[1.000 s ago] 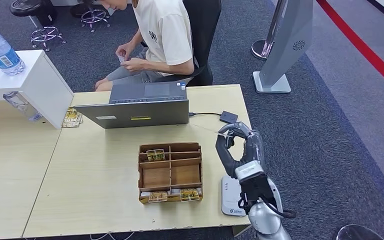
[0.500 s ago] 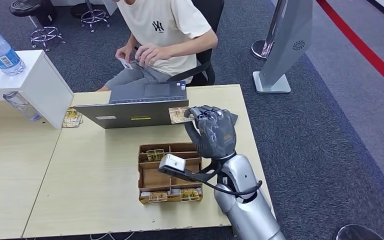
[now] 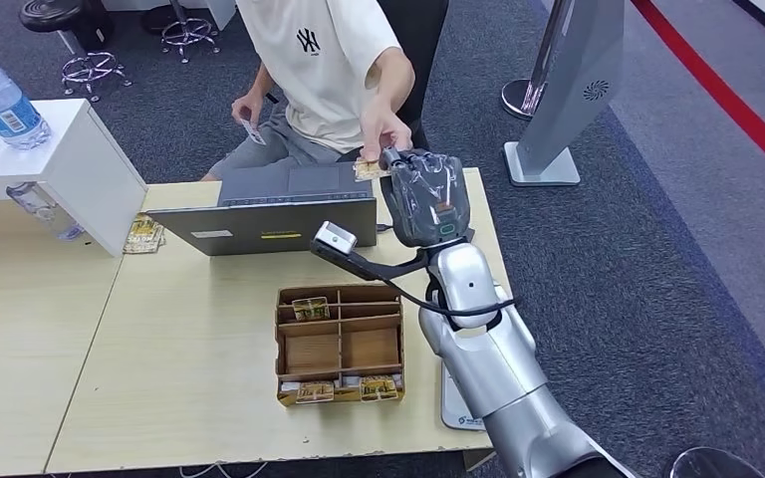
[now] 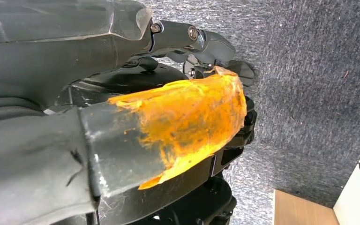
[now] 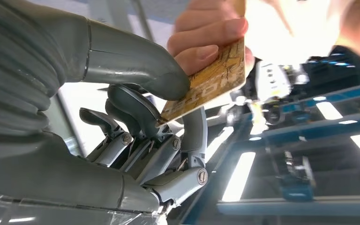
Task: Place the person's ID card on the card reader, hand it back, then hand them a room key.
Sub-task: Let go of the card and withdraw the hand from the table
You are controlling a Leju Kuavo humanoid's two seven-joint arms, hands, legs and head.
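beyond the worktop sits a person; the right hand reaches out, thumb and fingers clamped on the gold card, whose far end the person's hand pinches. left hand's state i cannot tell.

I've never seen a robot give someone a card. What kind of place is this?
Probably a pretend hotel check-in desk in a lab: a wooden tray of room key cards, a laptop, and the right robot hand passing a card to a seated person.
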